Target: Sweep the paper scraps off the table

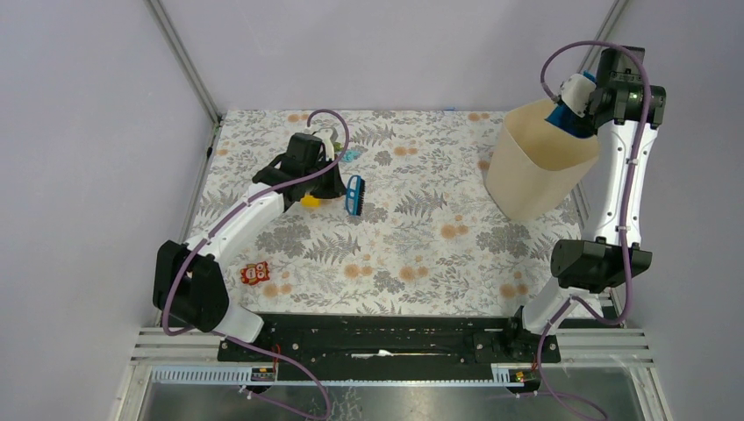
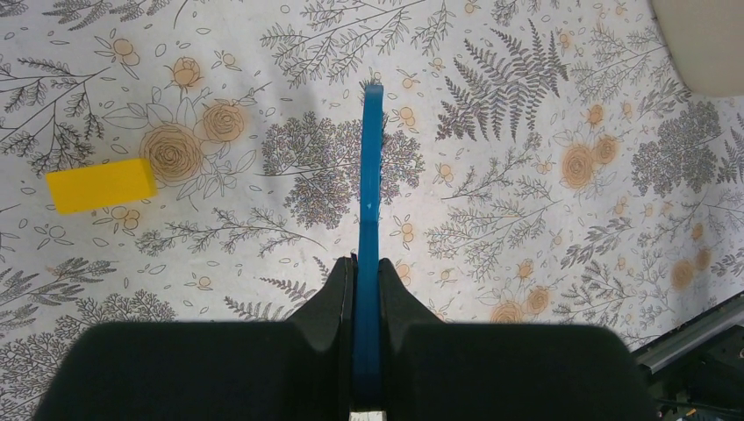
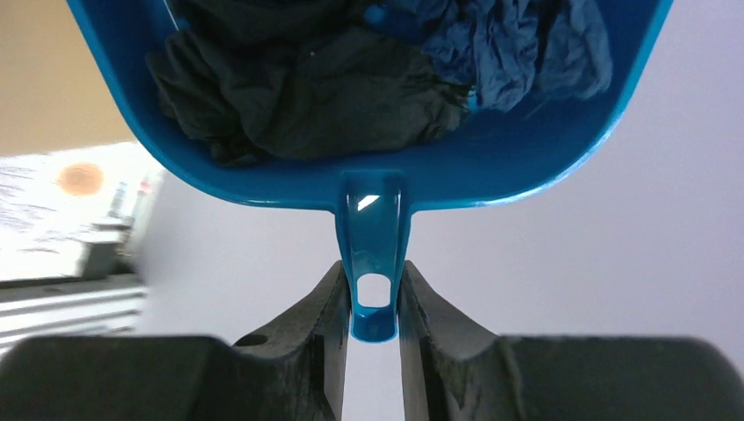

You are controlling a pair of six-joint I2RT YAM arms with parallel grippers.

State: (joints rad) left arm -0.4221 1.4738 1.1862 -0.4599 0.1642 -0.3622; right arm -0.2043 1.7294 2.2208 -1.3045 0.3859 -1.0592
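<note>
Left pincer [image 2: 367, 267]: clamped shut on the blue brush [image 2: 371, 175], left of the tabletop's [image 1: 421, 254] middle.
Right pincer [image 3: 373, 274]: gripping the handle of the blue dustpan [image 3: 526, 167], over the beige bin [image 1: 531, 171] at the far-right corner.
Paper scraps [image 3: 307, 88]: black and navy, heaped in the dustpan.

The left arm [image 1: 250, 215] reaches forward and low. The left gripper [image 2: 366, 263] is closed tight on a thin brush handle [image 2: 371, 175], which runs straight out ahead of the fingertips. The right arm [image 1: 618, 175] stands raised high, and the right gripper [image 3: 373, 267] pinches a dustpan handle [image 3: 386, 232] between both fingers.
</note>
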